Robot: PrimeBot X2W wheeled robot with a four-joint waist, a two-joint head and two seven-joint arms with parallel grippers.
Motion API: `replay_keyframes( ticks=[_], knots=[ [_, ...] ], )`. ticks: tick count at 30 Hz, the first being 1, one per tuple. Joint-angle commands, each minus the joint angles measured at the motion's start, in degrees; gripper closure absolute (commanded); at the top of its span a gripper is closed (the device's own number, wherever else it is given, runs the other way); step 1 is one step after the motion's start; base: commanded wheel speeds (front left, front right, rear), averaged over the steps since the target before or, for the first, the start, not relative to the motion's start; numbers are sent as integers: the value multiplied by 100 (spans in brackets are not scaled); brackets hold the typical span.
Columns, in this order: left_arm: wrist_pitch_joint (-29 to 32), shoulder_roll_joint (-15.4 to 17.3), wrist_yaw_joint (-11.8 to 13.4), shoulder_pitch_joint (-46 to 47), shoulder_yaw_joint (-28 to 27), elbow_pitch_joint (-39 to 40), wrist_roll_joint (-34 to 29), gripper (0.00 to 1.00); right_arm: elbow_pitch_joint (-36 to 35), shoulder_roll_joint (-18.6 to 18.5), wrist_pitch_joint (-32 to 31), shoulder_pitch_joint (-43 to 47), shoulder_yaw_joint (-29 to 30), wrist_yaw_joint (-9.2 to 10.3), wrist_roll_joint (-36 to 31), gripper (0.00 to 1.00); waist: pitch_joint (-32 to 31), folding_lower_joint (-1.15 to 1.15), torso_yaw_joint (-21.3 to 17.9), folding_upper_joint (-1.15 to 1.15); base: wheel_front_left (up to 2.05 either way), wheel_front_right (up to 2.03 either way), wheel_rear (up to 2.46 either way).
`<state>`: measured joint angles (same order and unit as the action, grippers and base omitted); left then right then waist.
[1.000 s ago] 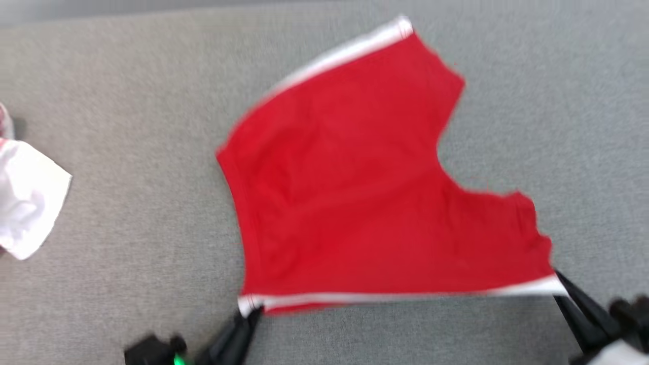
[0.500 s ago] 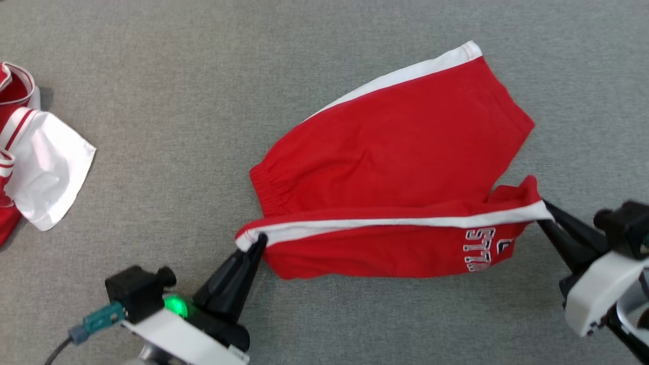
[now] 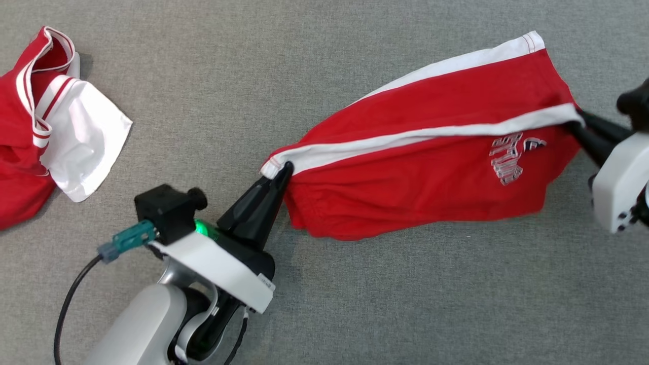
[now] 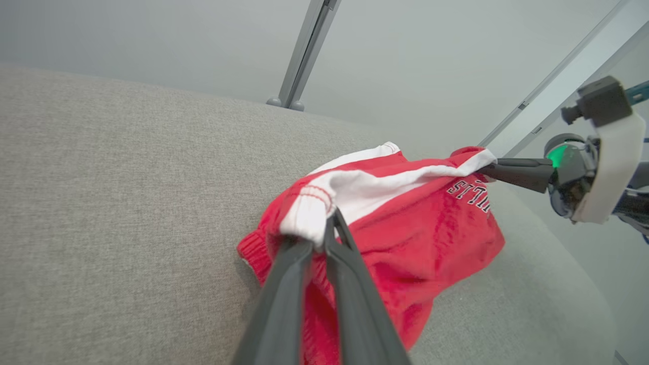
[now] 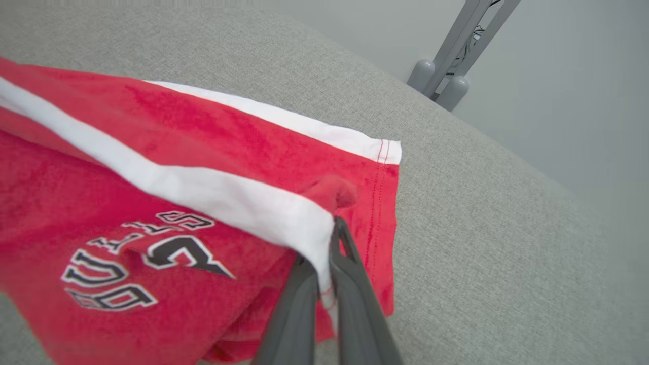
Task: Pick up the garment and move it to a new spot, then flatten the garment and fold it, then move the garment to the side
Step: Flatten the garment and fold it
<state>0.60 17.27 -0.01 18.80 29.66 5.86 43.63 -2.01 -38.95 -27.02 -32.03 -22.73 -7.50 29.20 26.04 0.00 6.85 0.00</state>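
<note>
**Head view.** A pair of red shorts (image 3: 431,167) is seen stretched across the right half of a grey fabric tabletop (image 3: 355,304). A white stripe (image 3: 405,139) runs along the raised front edge. The left jaws are pressed together on the waistband corner at the stripe's left end. The right jaws are pinched shut on the hem corner at its right end. White lettering (image 3: 507,159) is printed near the right end. A second red and white garment (image 3: 45,126) lies crumpled at the far left, well apart from the shorts.

**Left wrist view.** The left jaws are shown closed on the bunched white end of the stripe. The right jaws are seen from the side at the far end, gripping the cloth, with a green light (image 4: 557,154) glowing behind them. The lower cloth sags onto the tabletop. The tabletop's rounded far edge is visible here, with a pale grey wall and a slanted metal post (image 4: 304,50) beyond it.

**Right wrist view.** The right jaws are shown shut on the stripe's end. The lettering appears tilted, and the hem's red stitching can be made out. Beyond the tabletop's edge, a post stands on two rounded feet (image 5: 436,83).
</note>
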Motion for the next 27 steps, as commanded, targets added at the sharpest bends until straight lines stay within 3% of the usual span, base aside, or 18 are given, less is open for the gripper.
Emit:
replay_keyframes(
  ticks=[1, 11, 19, 23, 24, 25, 26, 27],
  knots=[
    [37, -36, -44, 186, 13, -103, 41, 100, 74, -109, -89, -264, -50, 2, 66, 100, 8, 0, 16, 0, 0, 0, 0],
    [214, -327, -206, 984, 156, -1025, 29, 100, 791, -259, -431, -1389, -556, 2, -53, 100, 192, 0, 130, 0, 0, 0, 0],
    [261, -628, -380, 1476, 314, -1676, 92, 100, 1367, -95, -327, -2060, -958, 2, -193, 100, 359, 0, 192, 0, 0, 0, 0],
    [301, -668, -447, 1563, 377, -1894, 136, 100, 1547, -79, -309, -2195, -1145, 2, -115, 93, 397, 0, 193, 0, 0, 0, 0],
    [304, -677, -460, 1582, 384, -1941, 154, 100, 1589, -76, -290, -2222, -1176, 2, -110, 84, 401, 0, 189, 0, 0, 0, 0],
    [288, -680, -461, 1602, 378, -1981, 154, 91, 1633, -73, -256, -2249, -1196, 2, -114, 74, 405, 0, 184, 0, 0, 0, 0],
    [235, -684, -418, 1624, 337, -2020, 142, 65, 1680, -71, -201, -2267, -1191, 2, -146, 9, 406, 0, 181, 0, 0, 0, 0],
    [211, -682, -412, 1639, 329, -2053, 121, 24, 1739, -53, -164, -2261, -1188, 2, -153, 0, 398, 0, 176, 0, 0, 0, 0]
  ],
)
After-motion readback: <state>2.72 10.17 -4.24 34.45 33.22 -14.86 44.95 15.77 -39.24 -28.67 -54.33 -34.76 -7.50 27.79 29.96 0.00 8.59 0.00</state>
